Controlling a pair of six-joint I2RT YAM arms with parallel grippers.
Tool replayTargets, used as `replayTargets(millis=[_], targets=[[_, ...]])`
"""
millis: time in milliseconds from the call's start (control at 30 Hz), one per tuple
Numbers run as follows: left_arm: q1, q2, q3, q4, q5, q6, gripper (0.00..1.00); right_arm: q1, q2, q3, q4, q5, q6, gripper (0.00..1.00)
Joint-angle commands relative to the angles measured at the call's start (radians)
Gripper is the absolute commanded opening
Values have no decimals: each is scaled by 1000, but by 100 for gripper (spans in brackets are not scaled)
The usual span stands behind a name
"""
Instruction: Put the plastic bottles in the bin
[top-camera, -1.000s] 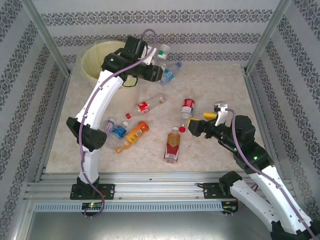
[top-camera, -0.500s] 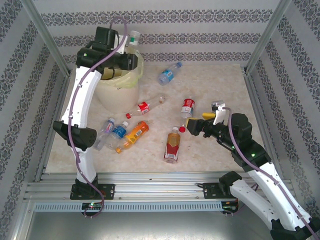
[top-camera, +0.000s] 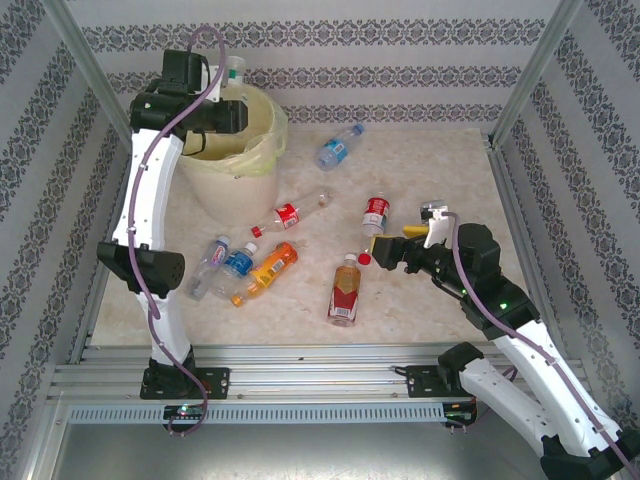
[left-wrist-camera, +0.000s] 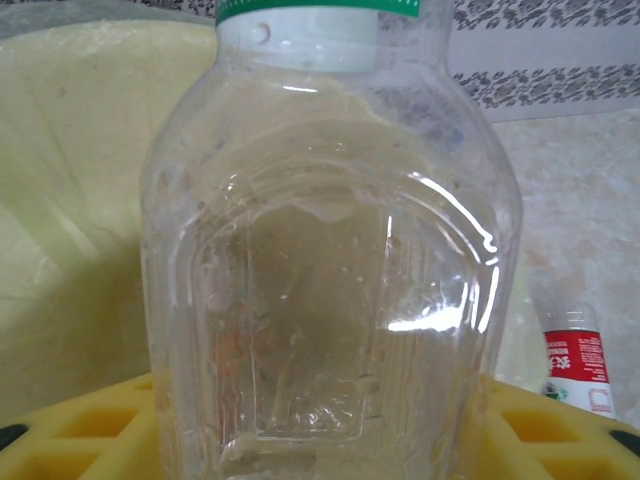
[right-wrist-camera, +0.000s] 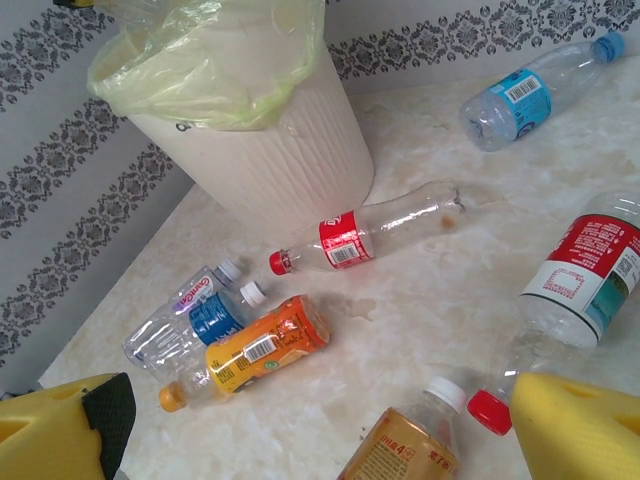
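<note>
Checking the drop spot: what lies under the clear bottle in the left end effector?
The bin's yellow liner shows beneath the clear bottle; the bin's contents are covered by bottle and left arm.

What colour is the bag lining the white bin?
Pale yellow plastic bag; right wrist view shows it best.

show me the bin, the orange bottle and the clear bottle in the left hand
bin (top-camera: 235, 200), top view, white side wall
orange bottle (right-wrist-camera: 265, 345), right wrist view, its label
clear bottle (left-wrist-camera: 330, 300), left wrist view, middle of its body
</note>
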Motion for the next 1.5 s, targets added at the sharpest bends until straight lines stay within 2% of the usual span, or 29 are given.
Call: replayTargets(millis=[0,400,600,733,833,1100,1333,1467], targets=[[8,44,0,-58,-29,3,58,-7,-5,20,-10,19,0,97],[9,101,-21,-109,-23,32,61,-11,-4,1,-7,18,2,97],[8,92,-27,-114,9,29,69,-14,-2,-3,-1,15,3,97],[9,65,-26,-100,27,25,82,-15,-5,-8,2,14,6,97],[9,44,-24,-96,35,22,86,-14,-7,-12,4,11,9,97],[7,-41,-44,-84,46,10,88,-17,-13,-9,5,1,13,97],[-7,-228,-263,8,49,-4,91,-17,-17,-15,10,-18,18,97],[-25,-367,-492,79,57,-29,91,-17,-16,-13,13,-33,18,97]])
